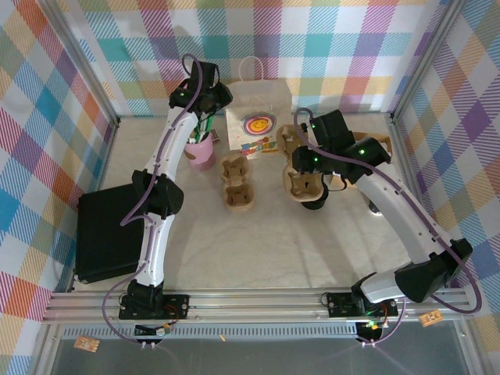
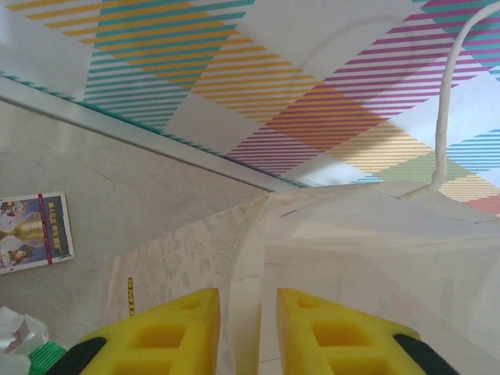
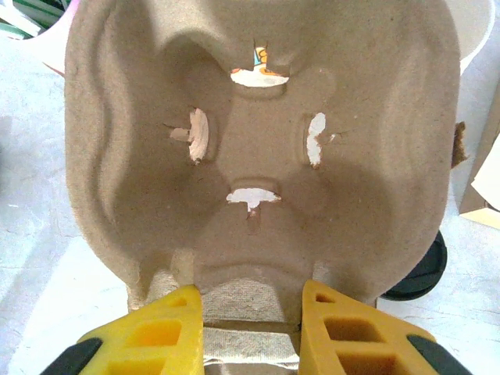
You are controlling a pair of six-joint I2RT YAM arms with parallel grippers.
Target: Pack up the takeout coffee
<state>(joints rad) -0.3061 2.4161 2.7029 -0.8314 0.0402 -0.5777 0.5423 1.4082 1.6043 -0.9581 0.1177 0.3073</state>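
Left gripper (image 2: 246, 308): your fingers stand close on either side of the paper bag (image 2: 351, 258) rim. I can't tell whether they actually pinch it.
Right gripper (image 3: 250, 308): clamped on the narrow middle of the pulp cup carrier (image 3: 258, 141), which is held up with its wells facing up.
Takeout coffee (image 3: 419, 272): an arc of its black lid peeks out low behind the carrier's right side, and the cup body is hidden. From above, it's likely the dark round shape at the carrier's near edge, apart from the bag.
Weight: probably light. If it's full, expect sloshing, so keep it upright.
Walls: thin paper, so they'll likely buckle under a hard squeeze.
Lid: stiffer plastic, likely slick, and it could pop off.
Where to hold: go around the body just below the lid, where the rolled rim should stiffen it.
Watch: you'd need a free gripper first.
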